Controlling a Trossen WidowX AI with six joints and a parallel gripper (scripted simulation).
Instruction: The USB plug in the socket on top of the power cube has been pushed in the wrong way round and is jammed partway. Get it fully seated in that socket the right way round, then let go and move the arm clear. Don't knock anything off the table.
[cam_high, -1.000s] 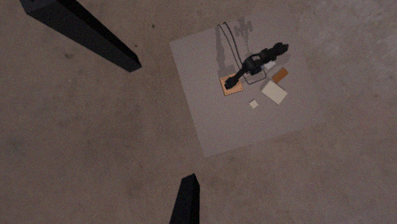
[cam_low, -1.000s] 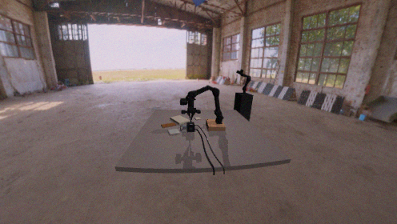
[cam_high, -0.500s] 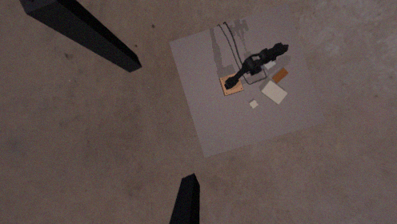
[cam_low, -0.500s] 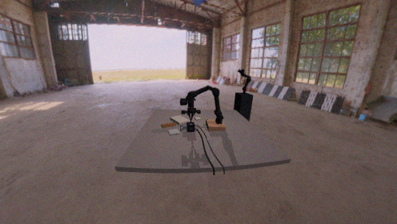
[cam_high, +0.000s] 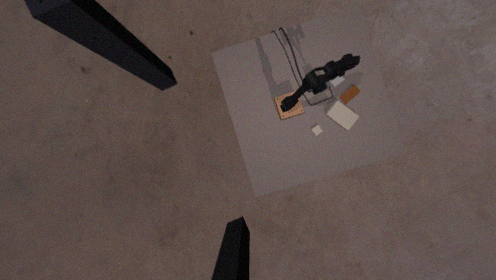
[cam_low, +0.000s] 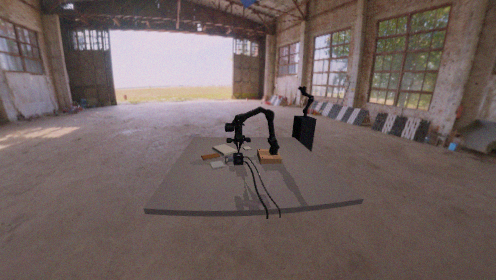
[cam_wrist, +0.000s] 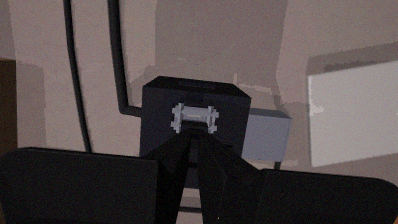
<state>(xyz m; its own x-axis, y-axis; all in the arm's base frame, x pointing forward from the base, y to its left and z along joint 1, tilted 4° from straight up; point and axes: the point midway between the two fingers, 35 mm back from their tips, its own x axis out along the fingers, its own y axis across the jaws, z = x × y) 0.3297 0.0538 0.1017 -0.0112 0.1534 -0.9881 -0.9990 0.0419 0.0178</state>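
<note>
The power cube (cam_low: 238, 160) (cam_wrist: 160, 120) is a dark box standing on the grey table (cam_high: 270, 165) (cam_low: 185, 195). Its silver-edged socket (cam_wrist: 178, 118) shows on top in the wrist view, just beyond my fingertips. My gripper (cam_low: 238, 151) (cam_wrist: 194, 139) points down over the cube, its narrow fingers close together at the near edge of the socket. It is shut on the USB plug, a dark body mostly hidden by the fingers. How deep the plug sits and which way round it faces cannot be told. In the top view the arm covers the cube.
Two black cables (cam_low: 261, 188) (cam_wrist: 116, 55) run from the cube area. A grey block (cam_wrist: 269, 135) is beside the cube. A white block (cam_low: 217, 164) (cam_wrist: 355, 115), an orange block (cam_high: 349, 94) (cam_low: 210, 156), a cream box (cam_high: 342, 115) and a small cream block (cam_high: 317, 130) lie around. The arm's base plate (cam_high: 299, 111) is wooden.
</note>
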